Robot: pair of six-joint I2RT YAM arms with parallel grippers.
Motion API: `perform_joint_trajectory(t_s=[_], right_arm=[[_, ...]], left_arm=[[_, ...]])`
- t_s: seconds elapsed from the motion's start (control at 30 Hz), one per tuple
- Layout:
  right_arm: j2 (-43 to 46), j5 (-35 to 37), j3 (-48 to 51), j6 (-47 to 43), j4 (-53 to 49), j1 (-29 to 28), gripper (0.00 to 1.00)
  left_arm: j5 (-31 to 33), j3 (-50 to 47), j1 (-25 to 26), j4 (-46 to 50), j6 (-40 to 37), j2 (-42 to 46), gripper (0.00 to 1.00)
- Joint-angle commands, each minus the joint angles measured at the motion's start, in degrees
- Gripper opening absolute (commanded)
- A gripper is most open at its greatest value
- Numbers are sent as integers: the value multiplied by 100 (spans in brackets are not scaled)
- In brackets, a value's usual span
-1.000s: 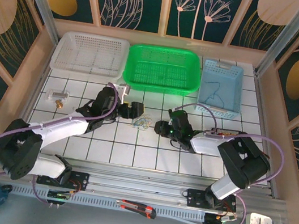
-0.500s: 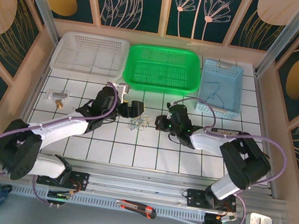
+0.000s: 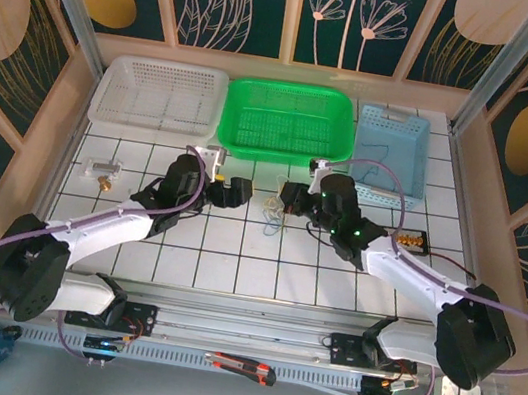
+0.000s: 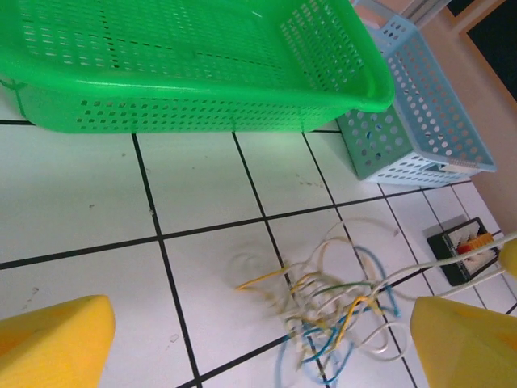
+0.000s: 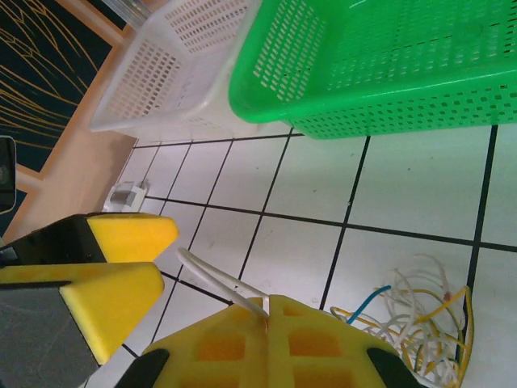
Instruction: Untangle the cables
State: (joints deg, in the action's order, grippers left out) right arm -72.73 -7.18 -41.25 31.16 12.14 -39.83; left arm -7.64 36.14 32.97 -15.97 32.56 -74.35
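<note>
The cables [image 3: 271,213] lie as a small tangle of white, blue, yellow and green strands on the white tiles between my two grippers. My left gripper [image 3: 242,192] sits just left of them, open. In the left wrist view its yellow fingers [image 4: 50,343] stand wide apart, with the cables [image 4: 343,311] low between them, nearer the right one. My right gripper [image 3: 287,199] is just right of the tangle. The right wrist view shows this gripper [image 5: 268,301] shut on a white strand [image 5: 216,279] that pokes out leftward, with the rest of the cables [image 5: 420,317] behind it.
A white basket [image 3: 159,95], a green basket [image 3: 287,120] and a blue basket [image 3: 390,154] with a dark cord in it line the back. A small brass-tipped part [image 3: 103,172] lies at the left and a black block [image 3: 411,241] at the right. A box cutter [image 3: 241,366] rests on the front rail.
My right gripper has moved up and shut on a white strand. The tangle has shifted slightly up and right. My left gripper has stayed put, opening a little wider.
</note>
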Motion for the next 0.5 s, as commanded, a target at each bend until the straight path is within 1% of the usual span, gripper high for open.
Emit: perform_joint_trajectory(t_s=[0.0, 0.27, 0.47], right_arm=[[-214, 8, -150, -202, -224, 10, 0], [-815, -286, 36, -259, 77, -62, 0], [-986, 191, 300, -232, 54, -77, 0]], left_arm=[[73, -142, -34, -231, -235, 51, 94], [14, -134, -29, -336, -245, -20, 94], [-30, -121, -33, -372, -223, -187, 94]])
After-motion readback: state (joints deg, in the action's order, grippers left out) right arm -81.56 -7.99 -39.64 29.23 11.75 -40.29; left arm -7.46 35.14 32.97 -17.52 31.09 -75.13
